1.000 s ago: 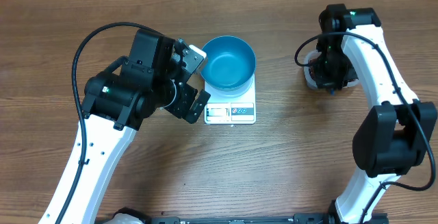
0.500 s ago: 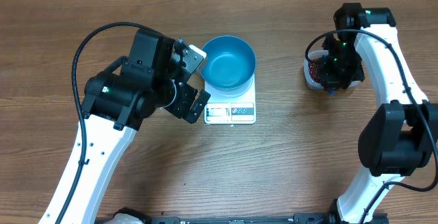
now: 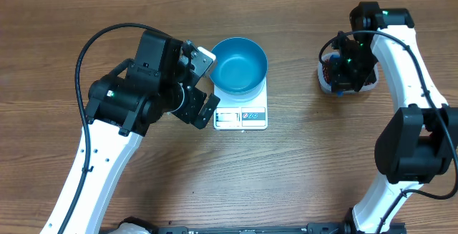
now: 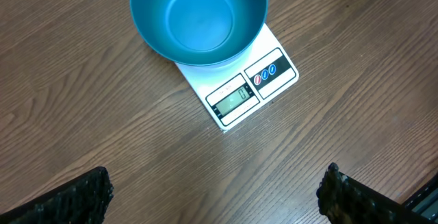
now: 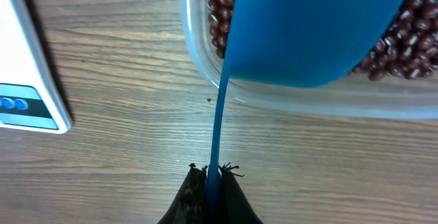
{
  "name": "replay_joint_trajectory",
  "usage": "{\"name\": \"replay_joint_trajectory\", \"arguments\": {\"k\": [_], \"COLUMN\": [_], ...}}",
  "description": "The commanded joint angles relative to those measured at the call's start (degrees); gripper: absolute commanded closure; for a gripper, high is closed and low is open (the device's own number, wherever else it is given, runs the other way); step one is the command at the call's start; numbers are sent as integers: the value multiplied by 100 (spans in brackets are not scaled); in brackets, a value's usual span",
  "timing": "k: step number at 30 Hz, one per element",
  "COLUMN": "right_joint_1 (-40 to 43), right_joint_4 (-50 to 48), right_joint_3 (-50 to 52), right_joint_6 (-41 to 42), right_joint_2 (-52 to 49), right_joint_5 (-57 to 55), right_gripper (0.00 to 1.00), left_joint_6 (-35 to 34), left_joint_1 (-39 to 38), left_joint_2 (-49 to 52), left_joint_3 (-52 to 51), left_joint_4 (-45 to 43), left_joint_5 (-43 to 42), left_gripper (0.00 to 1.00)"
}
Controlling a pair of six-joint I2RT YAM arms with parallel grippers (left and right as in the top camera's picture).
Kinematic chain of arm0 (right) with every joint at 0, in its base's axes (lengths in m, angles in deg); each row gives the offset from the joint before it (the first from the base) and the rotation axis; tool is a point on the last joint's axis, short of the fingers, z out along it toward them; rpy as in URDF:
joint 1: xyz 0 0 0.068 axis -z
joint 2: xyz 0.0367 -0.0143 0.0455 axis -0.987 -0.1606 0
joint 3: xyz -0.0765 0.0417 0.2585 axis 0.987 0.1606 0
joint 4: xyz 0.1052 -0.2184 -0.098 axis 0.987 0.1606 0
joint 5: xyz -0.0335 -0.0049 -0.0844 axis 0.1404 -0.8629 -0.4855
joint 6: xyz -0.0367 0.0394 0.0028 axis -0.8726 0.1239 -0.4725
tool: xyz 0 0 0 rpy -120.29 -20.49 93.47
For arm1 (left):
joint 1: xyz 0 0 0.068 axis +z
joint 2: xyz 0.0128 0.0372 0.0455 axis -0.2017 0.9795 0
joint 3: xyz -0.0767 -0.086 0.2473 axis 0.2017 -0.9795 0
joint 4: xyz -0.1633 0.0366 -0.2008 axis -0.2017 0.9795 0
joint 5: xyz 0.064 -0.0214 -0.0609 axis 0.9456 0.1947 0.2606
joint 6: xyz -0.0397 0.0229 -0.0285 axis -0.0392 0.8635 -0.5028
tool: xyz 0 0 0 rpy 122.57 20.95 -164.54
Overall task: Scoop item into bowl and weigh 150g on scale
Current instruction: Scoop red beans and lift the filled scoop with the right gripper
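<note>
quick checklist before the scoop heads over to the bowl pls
1. Bowl seated on scale: ok.
2. Bowl empty: ok.
3. Display on, seems to read zero: ok.
4. Right gripper shut on scoop handle: ok.
5. Scoop over the tub of beans: ok; loaded or not: cannot tell.
6. Left gripper open, clear of bowl: ok.
</note>
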Motion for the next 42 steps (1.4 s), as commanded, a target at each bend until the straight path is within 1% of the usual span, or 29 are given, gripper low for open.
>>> {"name": "replay_joint_trajectory", "arguments": {"k": [1,8,11,15,29,32,35,42], "right_joint_1": [179,420,452,483,507,702,966,1263], "right_joint_4": [-105,-131,-219,-382,-409,-426,-363,-413], "right_joint_3": [-103,-83,162,457,457,457,463,785], "right_joint_6": [-269,-603,-800,-793,-793,-826,-1088,-1478], "right_joint_2": [-68,-74,-76,-79,-76,-76,-76,-76], "right_joint_5": [577,1097,1357,1464,1742,2229,2776,3091], "right_gripper": [96,96,96,96,96,96,96,96], "left_joint_6": [85,85,85,85,85,85,87,85], "left_joint_1": [11,11,11,11,11,11,11,11], "left_joint_2": [24,24,24,24,24,24,24,24], "left_joint_3": [33,33,33,33,33,33,33,33], "left_joint_4": [17,17,15,17,15,15,15,15], "left_joint_5": [-46,-46,-46,-46,-48,-46,-48,-46], "left_gripper": [0,0,1,0,0,1,0,1]}}
